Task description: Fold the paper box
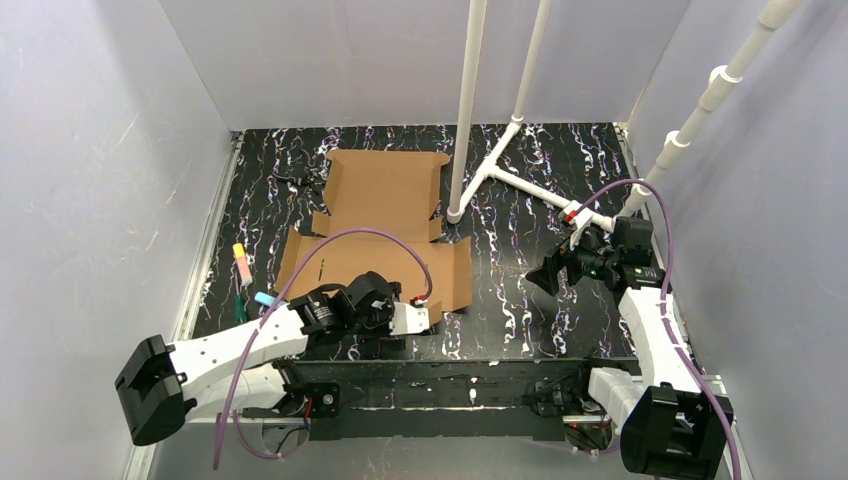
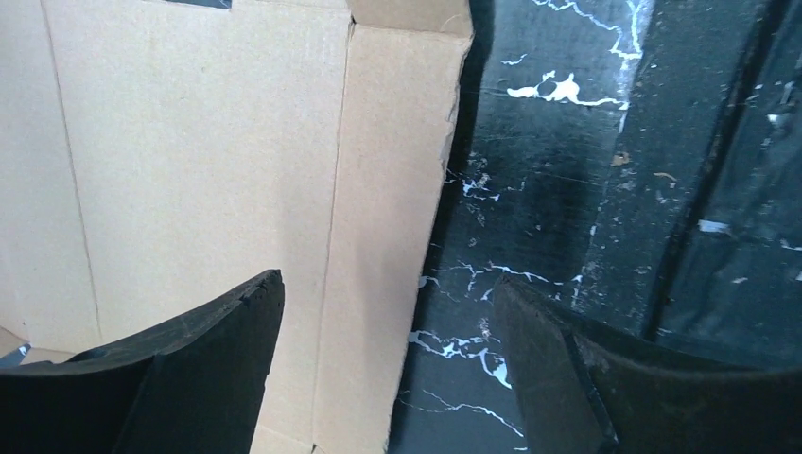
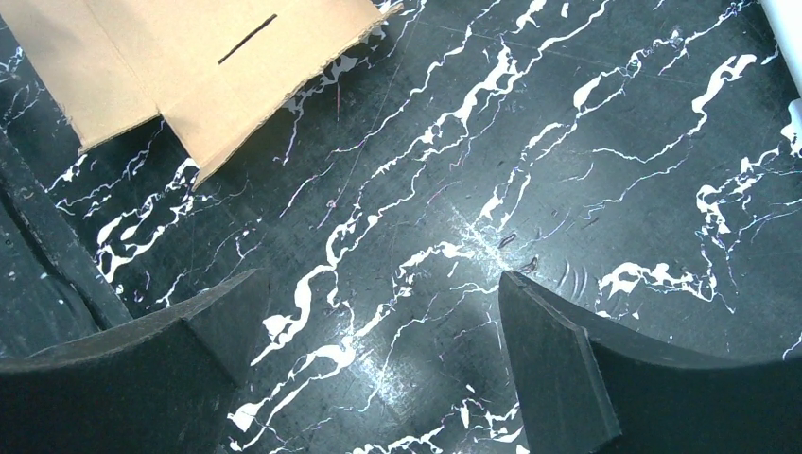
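The paper box (image 1: 385,225) lies flat and unfolded on the black marbled table, a brown cardboard sheet with flaps and a slot. My left gripper (image 1: 432,312) is at the sheet's near edge. In the left wrist view the left gripper (image 2: 388,284) is open and straddles the paper box's (image 2: 208,161) near edge strip, with one finger (image 2: 217,340) over the cardboard and the other over bare table. My right gripper (image 1: 542,272) hovers to the right of the sheet. In the right wrist view the right gripper (image 3: 378,276) is open and empty above the table, and a corner of the paper box (image 3: 199,66) shows at top left.
A white pipe frame (image 1: 465,110) stands just behind the sheet's right side, with its foot pipes (image 1: 525,185) on the table. Markers (image 1: 241,262) and a cyan-tipped pen (image 1: 263,298) lie left of the sheet. A small dark object (image 1: 295,180) sits at back left. Grey walls enclose the table.
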You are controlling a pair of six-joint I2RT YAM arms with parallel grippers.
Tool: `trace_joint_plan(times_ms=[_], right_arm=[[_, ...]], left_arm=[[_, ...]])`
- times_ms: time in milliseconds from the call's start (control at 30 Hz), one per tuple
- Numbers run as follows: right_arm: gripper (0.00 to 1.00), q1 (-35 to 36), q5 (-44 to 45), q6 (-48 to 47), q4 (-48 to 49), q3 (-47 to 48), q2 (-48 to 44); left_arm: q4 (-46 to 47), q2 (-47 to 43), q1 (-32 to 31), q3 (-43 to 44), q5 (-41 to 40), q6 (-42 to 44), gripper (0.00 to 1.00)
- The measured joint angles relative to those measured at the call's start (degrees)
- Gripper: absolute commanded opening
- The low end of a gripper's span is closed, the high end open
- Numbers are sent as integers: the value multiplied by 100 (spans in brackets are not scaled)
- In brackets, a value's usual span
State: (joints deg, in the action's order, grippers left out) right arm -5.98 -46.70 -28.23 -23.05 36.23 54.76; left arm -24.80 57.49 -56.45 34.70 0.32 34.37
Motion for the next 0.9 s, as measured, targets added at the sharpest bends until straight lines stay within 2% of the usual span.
trace_joint_plan(times_ms=[233, 367, 433, 567, 700, 800, 900], right_arm=[[100, 0, 0, -33, -2, 0, 0], [100, 0, -2, -39, -2, 0, 0], [100, 0, -9, -48, -4, 0, 0], [100, 0, -22, -50, -13, 0, 0], [100, 0, -24, -52, -57, 0, 0], [100, 0, -33, -52, -74, 0, 0], [100, 0, -52, -55, -83, 0, 0]], left_arm=[[337, 813, 0, -20, -280, 164, 64], [358, 1281, 0, 7, -431, 197, 64], [385, 1331, 0, 7, -503, 208, 64], [608, 1331, -22, 7, -721, 212, 54], [758, 1375, -72, 7, -866, 210, 49], [817, 1484, -101, 7, -909, 203, 41], [815, 1547, -131, 7, -953, 195, 26]])
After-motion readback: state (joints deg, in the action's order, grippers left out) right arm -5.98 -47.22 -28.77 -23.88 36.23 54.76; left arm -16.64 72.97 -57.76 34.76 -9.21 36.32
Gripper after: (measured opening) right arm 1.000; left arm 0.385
